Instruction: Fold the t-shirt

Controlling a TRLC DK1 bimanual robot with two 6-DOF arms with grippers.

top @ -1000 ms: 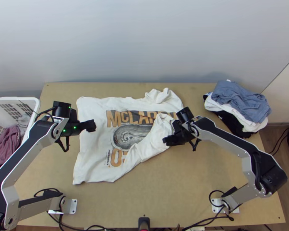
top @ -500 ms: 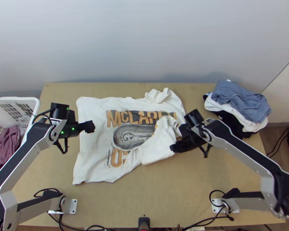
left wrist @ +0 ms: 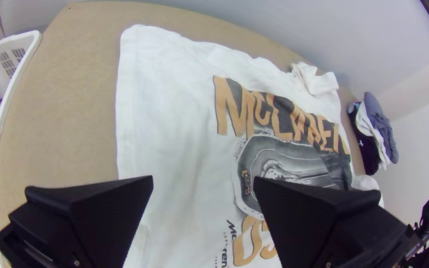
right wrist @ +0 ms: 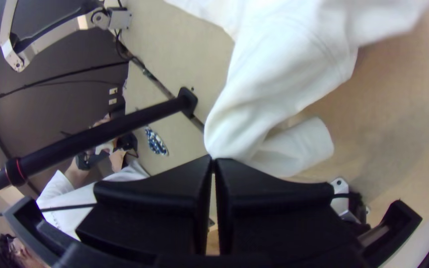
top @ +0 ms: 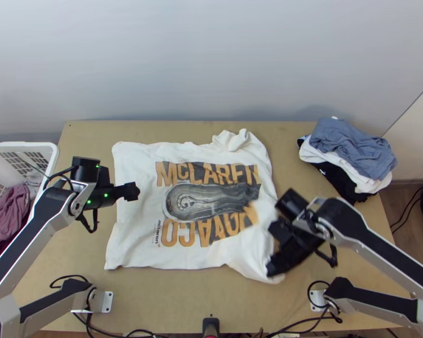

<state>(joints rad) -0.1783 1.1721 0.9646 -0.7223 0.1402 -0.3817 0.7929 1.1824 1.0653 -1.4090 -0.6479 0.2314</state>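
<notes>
T-shirt [top: 138, 225]: white, print up, spread over the middle of the desk [top: 183, 304], with a bunched far-right part [top: 234, 141].
Pinched corner [right wrist: 234, 134]: near right, with a curled flap [right wrist: 309, 146] beside it.
Right tool [right wrist: 213, 159]: pressed together on that corner's tip.
Step in hand: getting the cloth flat ahead of the first fold, by my reckoning.
Good handling: ease the corner outward, low and slow, until the near edge runs straight; set it down before letting go, or the flap may tuck under.
Left tool [left wrist: 203, 179]: spread, nothing between its fingers, over the shirt's left side; it could pin that side if the cloth slides.
Watch for: a hard tug skewing everything.
Farther out: laundry basket [top: 22, 146] at left, garment pile [top: 352, 149] at far right.
</notes>
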